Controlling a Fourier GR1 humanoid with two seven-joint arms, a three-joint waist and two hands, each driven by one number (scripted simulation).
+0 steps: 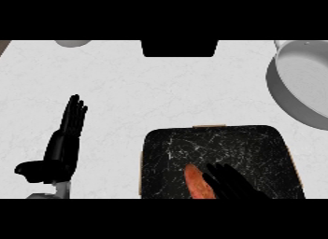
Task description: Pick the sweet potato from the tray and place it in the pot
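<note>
The right hand [230, 182], fingers straight and holding nothing, is over the tray [263, 144], the sweet potato [196, 183] just to its left and the pot [310, 88] far ahead; the left hand [64, 144] rests open.

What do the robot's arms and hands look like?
Both hands are black, with slim fingers and a thumb, shaped much like a person's. The left hand joins a light grey forearm, of which only a stub shows. Of the right hand no forearm shows.
</note>
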